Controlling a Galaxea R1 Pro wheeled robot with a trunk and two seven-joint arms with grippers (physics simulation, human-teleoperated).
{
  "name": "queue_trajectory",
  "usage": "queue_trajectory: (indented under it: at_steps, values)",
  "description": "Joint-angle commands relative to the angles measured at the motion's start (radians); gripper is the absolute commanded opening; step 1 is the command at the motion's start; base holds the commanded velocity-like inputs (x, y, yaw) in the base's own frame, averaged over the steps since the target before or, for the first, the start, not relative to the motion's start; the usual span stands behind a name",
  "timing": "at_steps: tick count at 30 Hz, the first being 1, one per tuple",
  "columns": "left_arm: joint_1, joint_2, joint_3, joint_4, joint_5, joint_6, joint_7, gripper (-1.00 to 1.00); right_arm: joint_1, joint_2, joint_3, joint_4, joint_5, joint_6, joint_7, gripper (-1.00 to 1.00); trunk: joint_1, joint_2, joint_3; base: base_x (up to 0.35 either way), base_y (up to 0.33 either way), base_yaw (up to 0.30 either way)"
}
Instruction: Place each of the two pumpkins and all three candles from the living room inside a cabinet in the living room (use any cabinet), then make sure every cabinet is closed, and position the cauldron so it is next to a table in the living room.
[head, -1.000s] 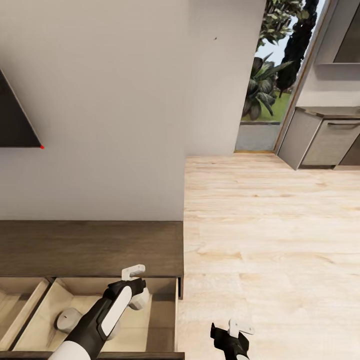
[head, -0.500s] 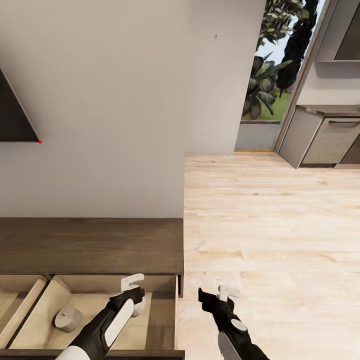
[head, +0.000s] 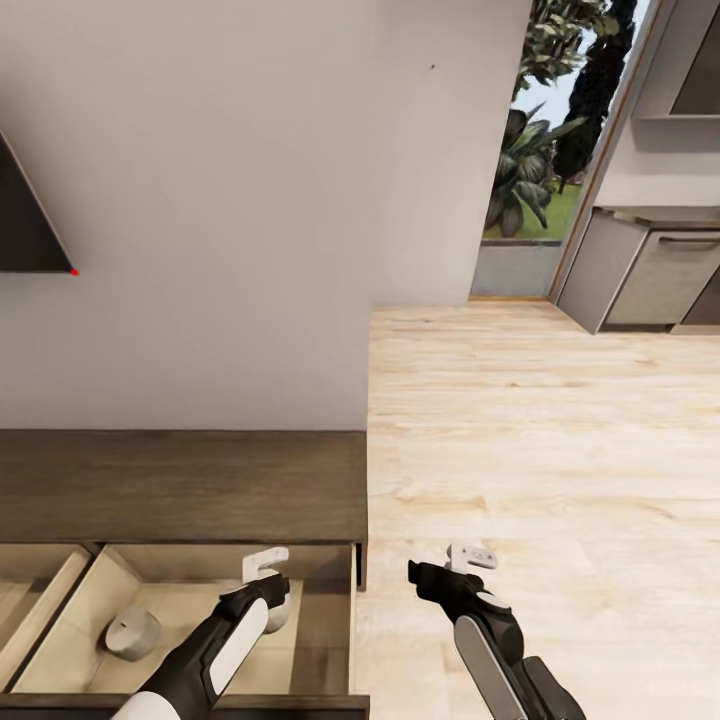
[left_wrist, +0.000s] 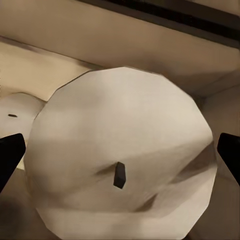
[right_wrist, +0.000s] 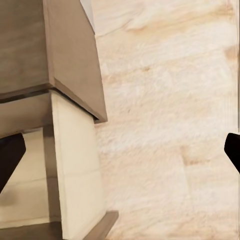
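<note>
The long dark brown cabinet (head: 180, 485) runs along the wall at lower left, and its right-hand drawer (head: 325, 625) is pulled out, showing beige insides. One whitish candle (head: 133, 633) stands in the drawer. Another candle (head: 281, 612) is held in my left gripper (head: 265, 565). In the left wrist view this candle (left_wrist: 120, 140) looms large, wick up, held between the fingertips of the left gripper (left_wrist: 120, 155), with the other candle (left_wrist: 15, 110) beyond it. My right gripper (head: 470, 556) hangs open over the floor just right of the cabinet's end (right_wrist: 70, 55).
A second drawer (head: 30, 590) stands open further left. A dark screen (head: 25, 235) hangs on the white wall above the cabinet. Pale wooden floor (head: 550, 430) stretches to the right toward a glass door with plants (head: 540, 150) and grey kitchen cupboards (head: 660, 280).
My right arm has come forward and up, to beside the cabinet's right end. The left gripper has drawn back a little over the drawer. The view has shifted slightly.
</note>
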Motion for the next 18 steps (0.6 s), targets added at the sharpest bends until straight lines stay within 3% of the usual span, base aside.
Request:
queue_trajectory:
  at_steps: [1, 6, 10, 18]
  values:
    - [-0.001, 0.001, -0.003, -0.002, 0.006, 0.002, 0.009, -1.00, -0.001, -0.001, -0.011, 0.000, -0.010, 0.002, -0.010, 1.00, 0.004, -0.008, -0.004, 0.000, 0.000, 0.000]
    - [-0.001, 0.001, -0.004, -0.002, 0.007, -0.034, 0.010, -1.00, -0.001, 0.000, -0.062, 0.004, -0.012, 0.003, -0.010, 1.00, 0.023, -0.043, -0.020, 0.000, 0.000, 0.000]
    - [-0.001, 0.001, -0.008, -0.002, 0.009, -0.053, 0.010, -1.00, -0.001, 0.000, -0.069, 0.012, -0.012, 0.003, -0.010, 1.00, 0.038, -0.071, -0.032, 0.000, 0.000, 0.000]
    - [-0.001, 0.000, -0.054, -0.001, 0.012, -0.092, 0.010, -1.00, -0.001, 0.000, -0.070, 0.023, -0.012, 0.002, -0.010, 1.00, 0.069, -0.127, -0.057, 0.000, 0.000, 0.000]
